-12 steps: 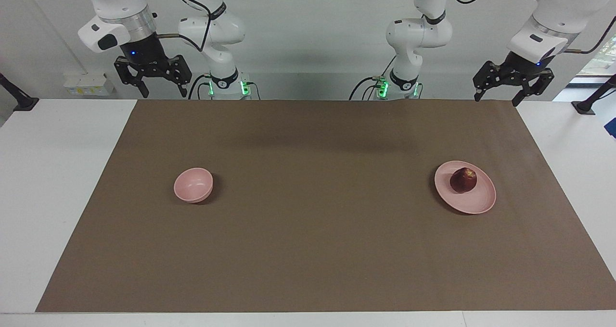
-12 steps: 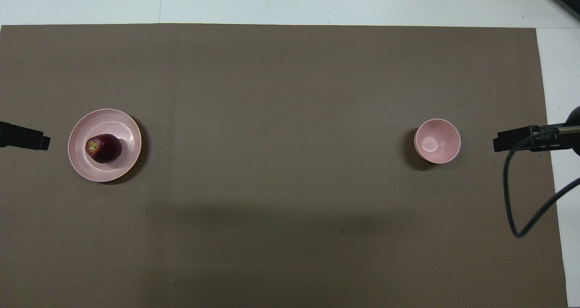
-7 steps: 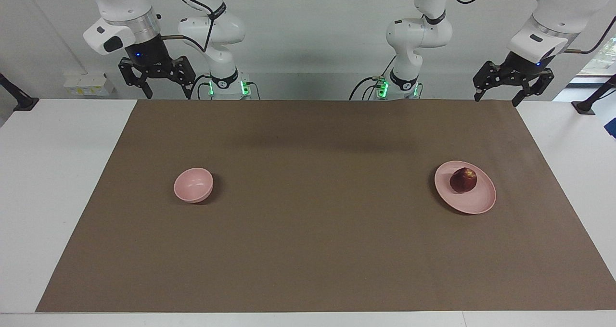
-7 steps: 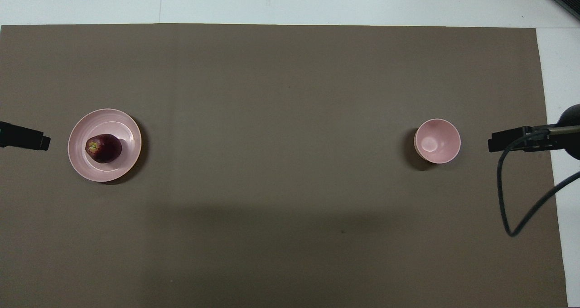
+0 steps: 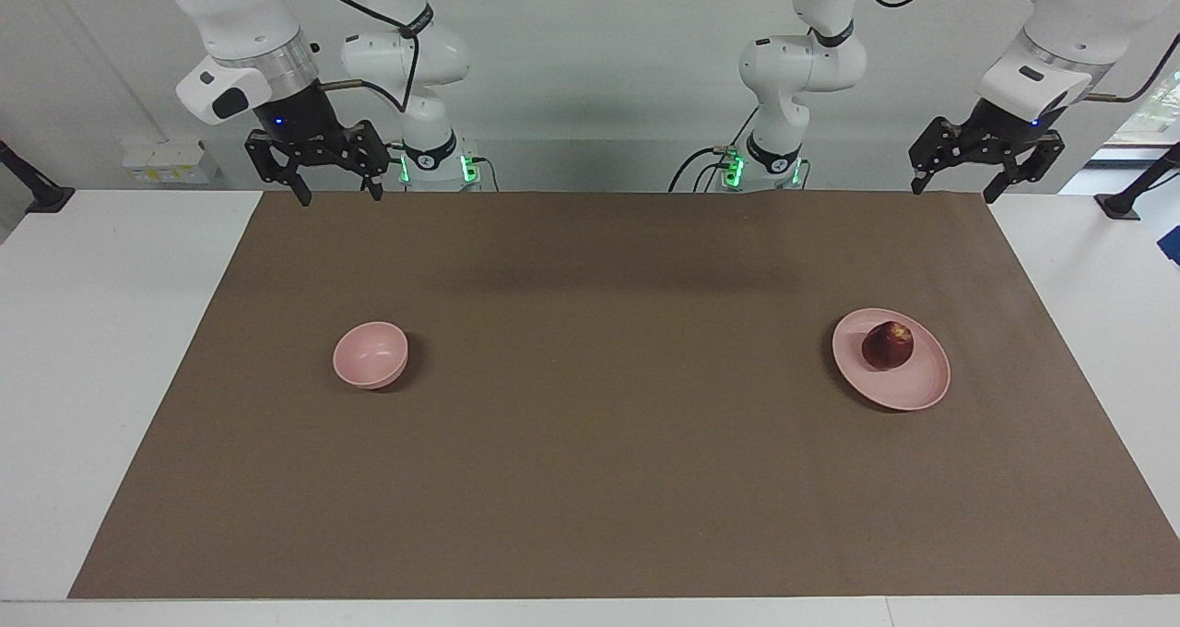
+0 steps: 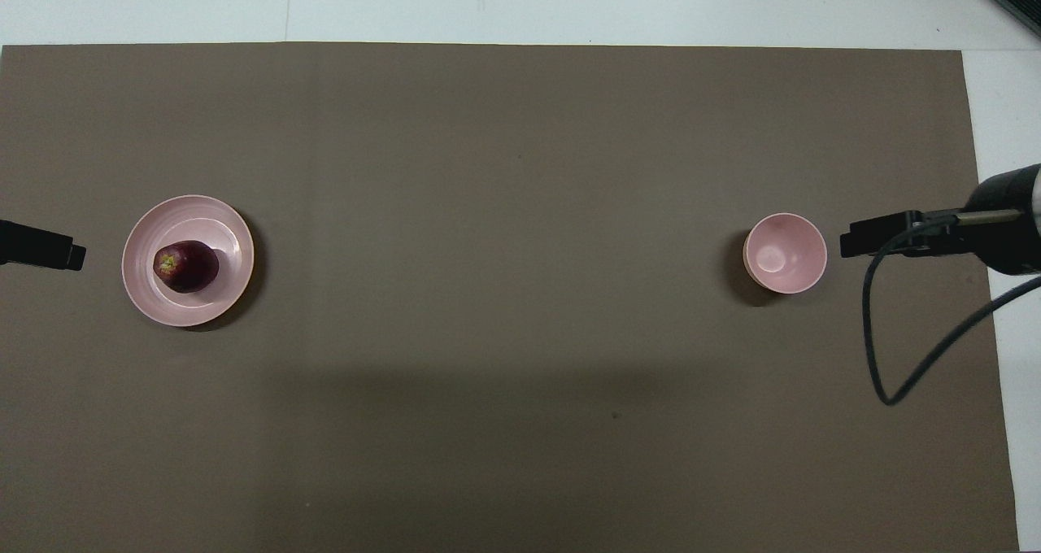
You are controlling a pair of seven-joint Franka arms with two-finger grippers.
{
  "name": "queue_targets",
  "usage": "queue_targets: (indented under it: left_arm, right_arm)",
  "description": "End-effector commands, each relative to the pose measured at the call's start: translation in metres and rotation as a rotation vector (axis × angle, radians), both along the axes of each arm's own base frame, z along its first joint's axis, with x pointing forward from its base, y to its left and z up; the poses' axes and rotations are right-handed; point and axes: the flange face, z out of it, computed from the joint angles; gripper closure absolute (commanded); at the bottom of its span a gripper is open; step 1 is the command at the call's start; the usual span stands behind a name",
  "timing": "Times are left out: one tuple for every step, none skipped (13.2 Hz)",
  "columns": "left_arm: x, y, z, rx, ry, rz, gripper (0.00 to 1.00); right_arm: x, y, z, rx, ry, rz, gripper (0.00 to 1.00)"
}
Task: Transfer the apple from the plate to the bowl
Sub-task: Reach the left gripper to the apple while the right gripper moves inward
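We see the apple [image 6: 186, 266] lying on the plate [image 6: 146, 297] at the left arm's end of the brown mat [image 6: 504, 171], well apart from the bowl [image 6: 785, 253].
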Motion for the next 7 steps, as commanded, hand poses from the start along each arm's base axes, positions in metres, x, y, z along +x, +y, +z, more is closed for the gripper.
queue_targets:
  left_arm:
    - [-0.008, -0.002, 0.003, 0.014, 0.006, 0.008, 0.00]
    - [-0.008, -0.003, 0.003, 0.014, 0.006, 0.007, 0.00]
    - [-0.008, -0.004, 0.003, 0.015, 0.006, 0.005, 0.00]
    - [-0.008, -0.004, 0.002, 0.014, 0.009, 0.005, 0.00]
    - [-0.008, -0.004, 0.002, 0.014, 0.007, 0.004, 0.00]
    - [-0.007, -0.004, 0.003, 0.014, 0.004, 0.005, 0.00]
    - [-0.007, -0.004, 0.003, 0.013, -0.001, 0.001, 0.00]
  right_arm:
    - [0.008, 0.024, -0.013, 0.050, 0.003, -0.058, 0.00]
    - [0.012, 0.029, -0.016, 0.054, -0.001, -0.071, 0.00]
    - [0.018, 0.032, -0.022, 0.076, -0.006, -0.084, 0.00]
    - [0.027, 0.039, -0.032, 0.119, -0.008, -0.100, 0.00]
    - [0.035, 0.052, -0.042, 0.156, -0.004, -0.120, 0.00]
    - [0.040, 0.068, -0.050, 0.164, -0.007, -0.137, 0.00]
    - [0.046, 0.079, -0.053, 0.171, -0.025, -0.165, 0.00]
